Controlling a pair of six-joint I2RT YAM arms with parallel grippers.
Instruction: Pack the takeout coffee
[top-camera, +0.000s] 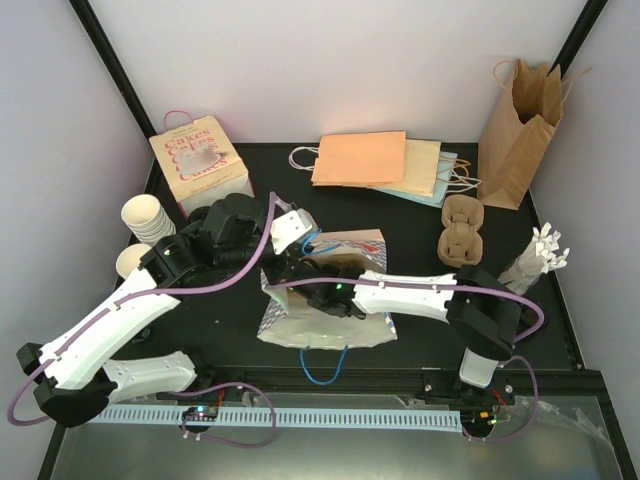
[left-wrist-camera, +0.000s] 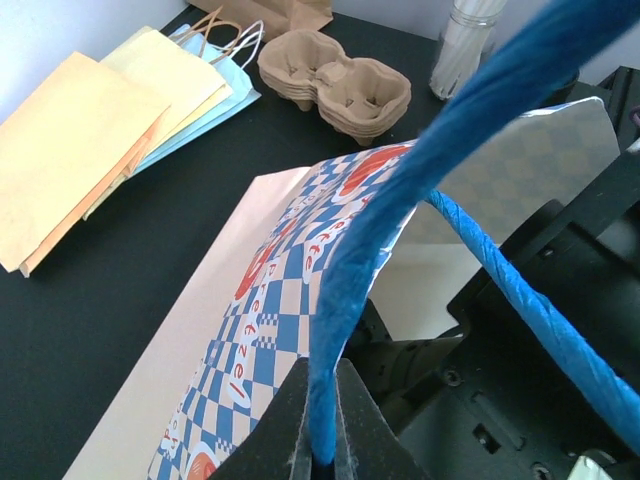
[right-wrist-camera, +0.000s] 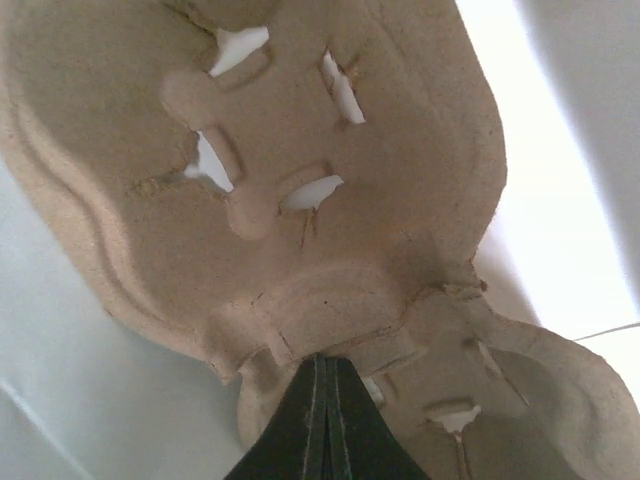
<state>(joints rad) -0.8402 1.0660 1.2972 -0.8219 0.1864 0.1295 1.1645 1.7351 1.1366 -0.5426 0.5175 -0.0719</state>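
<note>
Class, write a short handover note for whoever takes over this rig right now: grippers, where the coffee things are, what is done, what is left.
Left gripper: shut on the blue handle of the checkered bag.
Right gripper: shut on a pulp cup carrier, apparently inside the bag.
Paper cups: stacked at the table's left edge, none in the carrier. Lids: I cannot make them out.
Done: carrier at the bag.
Left: release it, then probably load the cups.

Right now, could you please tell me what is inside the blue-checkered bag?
Inside the bag: the right gripper, shut on a pulp cup carrier, against white inner walls. The carrier hides whatever lies beyond it.
</note>
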